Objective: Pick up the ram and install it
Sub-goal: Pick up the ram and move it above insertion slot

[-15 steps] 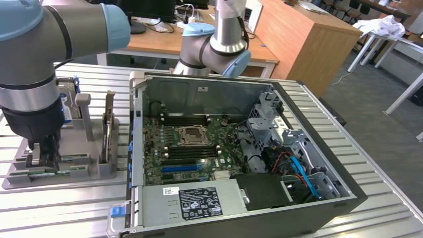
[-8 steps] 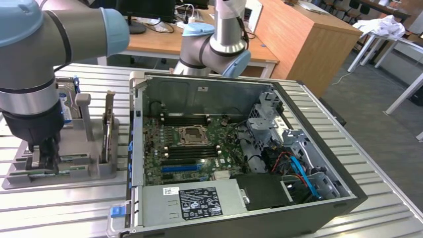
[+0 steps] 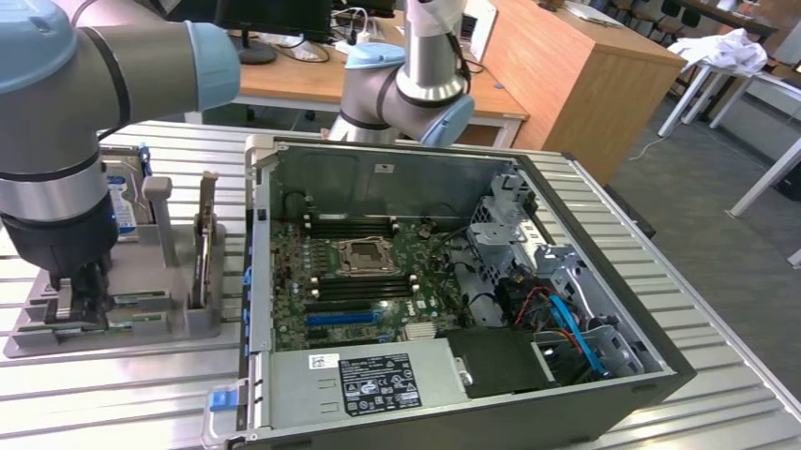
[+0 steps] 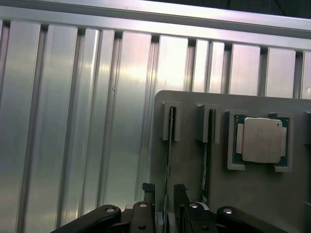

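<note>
Ram [image 4: 168,177] on edge in its holder slot, not yet lifted.
Seen edge-on as a thin dark strip with a hint of green and pale flecks along it. Stands upright on one long edge in the narrow slot nearest a side edge of the grey holder [image 4: 252,194], with bare ribbed bench [image 4: 73,121] just beyond that edge. Runs straight along the slot, parallel to that edge, with one end tucked into a small raised grey bracket near the holder's corner. Other end sits between the spread fingers of the tool [image 4: 164,186], one finger close on either face; contact with them cannot be told. Fully seated in the holder, level, not tilted.
</note>
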{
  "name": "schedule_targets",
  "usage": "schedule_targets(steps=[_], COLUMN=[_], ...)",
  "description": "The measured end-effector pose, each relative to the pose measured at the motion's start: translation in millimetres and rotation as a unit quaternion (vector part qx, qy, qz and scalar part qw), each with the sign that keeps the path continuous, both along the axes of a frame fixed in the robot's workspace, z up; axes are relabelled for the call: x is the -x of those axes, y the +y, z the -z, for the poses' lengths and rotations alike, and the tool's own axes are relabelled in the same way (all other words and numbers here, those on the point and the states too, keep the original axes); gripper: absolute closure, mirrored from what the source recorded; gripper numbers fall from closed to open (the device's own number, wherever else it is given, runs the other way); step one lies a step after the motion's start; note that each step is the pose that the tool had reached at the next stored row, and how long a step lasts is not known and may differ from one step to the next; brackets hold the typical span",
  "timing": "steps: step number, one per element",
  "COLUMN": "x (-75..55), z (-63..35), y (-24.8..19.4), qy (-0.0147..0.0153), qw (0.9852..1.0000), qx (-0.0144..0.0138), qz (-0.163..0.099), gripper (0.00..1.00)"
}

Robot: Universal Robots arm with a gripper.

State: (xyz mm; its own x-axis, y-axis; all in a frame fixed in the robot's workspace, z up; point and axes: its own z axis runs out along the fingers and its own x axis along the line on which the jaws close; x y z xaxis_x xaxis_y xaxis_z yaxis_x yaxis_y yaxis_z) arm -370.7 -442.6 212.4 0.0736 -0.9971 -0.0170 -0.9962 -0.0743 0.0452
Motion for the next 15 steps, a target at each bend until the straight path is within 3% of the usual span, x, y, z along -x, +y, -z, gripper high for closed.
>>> schedule_targets(steps=[7,15], x=[0.8,3.0], z=[3.7,8.4], y=[6.5,6.8], qy=[0.0001,0.0001], qw=[1.0,1.0], qx=[0.0001,0.0002], qz=[-0.006,-0.01], gripper=[0.7,0.7])
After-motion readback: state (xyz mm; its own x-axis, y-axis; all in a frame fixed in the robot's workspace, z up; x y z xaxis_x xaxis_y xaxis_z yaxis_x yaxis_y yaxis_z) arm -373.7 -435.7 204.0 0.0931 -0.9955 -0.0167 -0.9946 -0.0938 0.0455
